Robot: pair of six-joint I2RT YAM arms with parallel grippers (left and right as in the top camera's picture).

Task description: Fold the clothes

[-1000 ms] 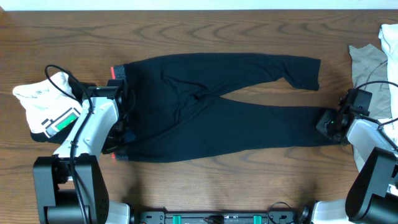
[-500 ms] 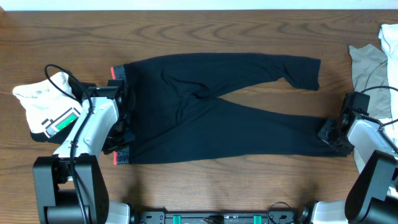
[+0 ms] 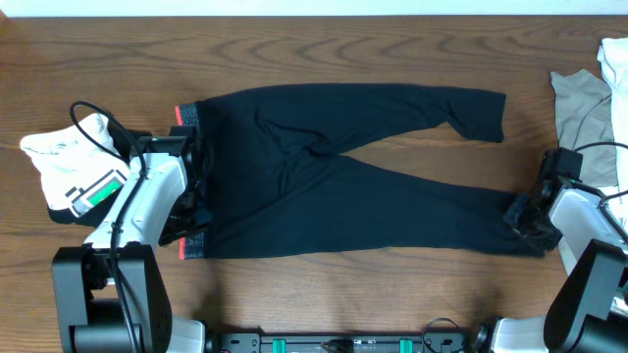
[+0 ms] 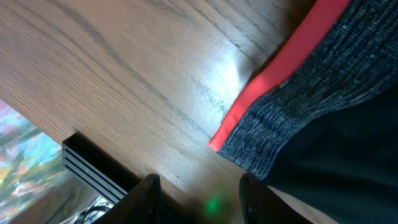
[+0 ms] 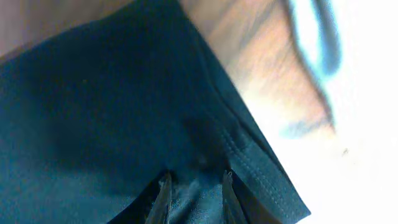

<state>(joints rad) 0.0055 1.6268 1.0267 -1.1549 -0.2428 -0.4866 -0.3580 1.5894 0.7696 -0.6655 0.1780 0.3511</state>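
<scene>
The black long pants [image 3: 343, 186] lie spread flat on the wooden table, with the grey-and-red waistband [image 3: 186, 116] at the left and both legs running right. My left gripper [image 3: 191, 224] is at the lower waistband corner. In the left wrist view its fingers [image 4: 199, 205] are open over bare wood, with the waistband [image 4: 298, 106] just beside them. My right gripper [image 3: 525, 218] is at the hem of the lower leg. In the right wrist view its fingers [image 5: 196, 199] are parted over the black fabric [image 5: 112, 106].
A white top with a green patch [image 3: 74, 172] lies bunched at the left, beside my left arm. A grey-beige top [image 3: 581, 98] and a white garment [image 3: 614, 59] lie at the right edge. The table's front edge [image 4: 93, 165] is close to my left fingers.
My right gripper has drawn the lower leg's hem right and toward the front, straightening that leg. The lower waistband corner now lies flat. The left arm has barely moved.
</scene>
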